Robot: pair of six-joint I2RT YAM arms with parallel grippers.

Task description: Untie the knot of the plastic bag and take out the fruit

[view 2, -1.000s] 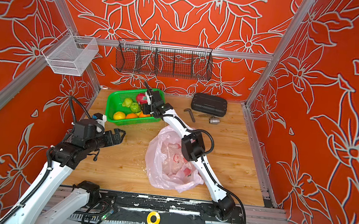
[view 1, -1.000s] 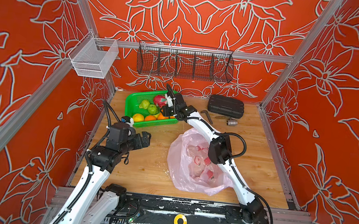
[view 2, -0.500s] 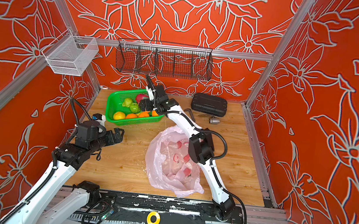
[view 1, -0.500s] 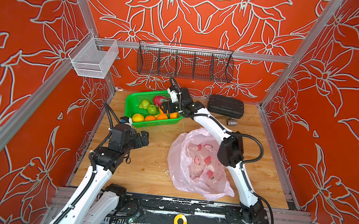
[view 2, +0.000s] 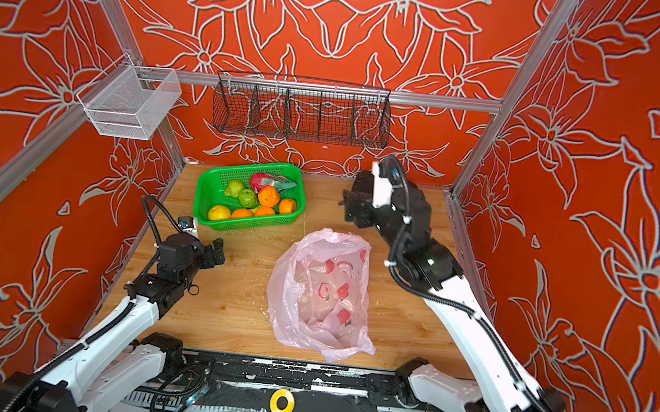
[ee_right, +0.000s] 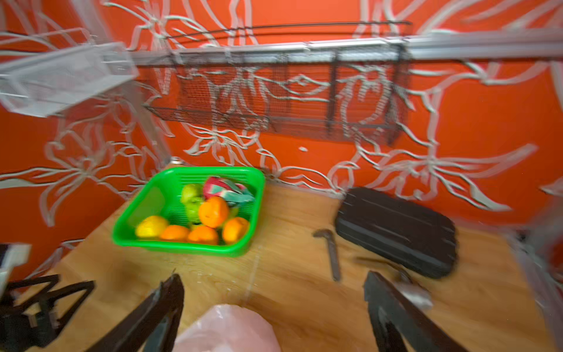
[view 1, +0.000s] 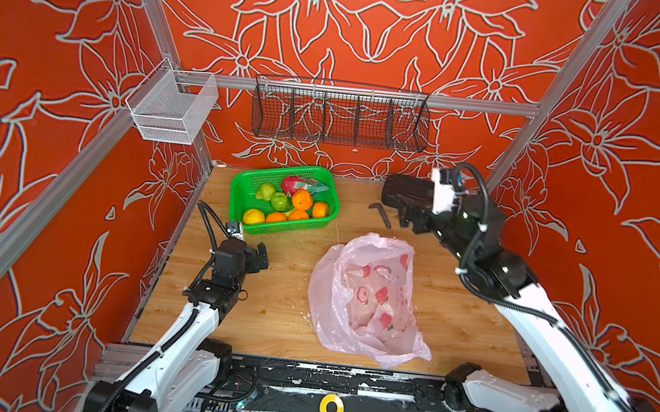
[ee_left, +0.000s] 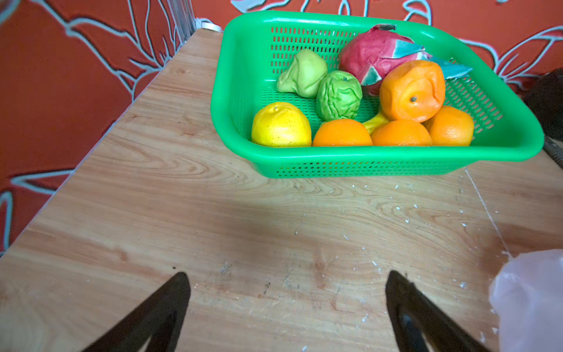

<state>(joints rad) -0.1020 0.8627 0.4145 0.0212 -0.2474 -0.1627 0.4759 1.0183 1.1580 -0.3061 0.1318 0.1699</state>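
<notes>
in both top views the bag [view 1: 368,299] lies slumped on the table [view 1: 265,325] near the front middle, mouth gaping toward the back. red prints show through the pink film, and i can't tell whether anything sits inside. the fruit [view 1: 299,204] is piled in the basket [view 1: 288,229] at the back left, well apart from the bag: oranges, a yellow one, two green ones, a dragon fruit. the left gripper [view 1: 262,255] hangs over bare wood between the basket and the front edge, pointing down and toward the basket, jaws spread, nothing in them. the right gripper [view 2: 350,213] is up at the back right, in front of a black case [view 1: 401,183] and near a metal tool [view 1: 379,214], jaws wide and bare, apart from the bag. over to the left wrist view: both fingers [ee_left: 164,307] stand far apart above the wood with nothing between them. the basket is ahead with the fruit heaped inside, one orange perched on the others, and a corner of the bag peeks in beside one finger. now the right wrist view, all motion blur: fingers [ee_right: 164,304] splayed wide, gripping nothing, the pink top of the bag just under the gap between them. the basket, tool and case lie beyond on the table, and the left gripper shows off to one side.
</notes>
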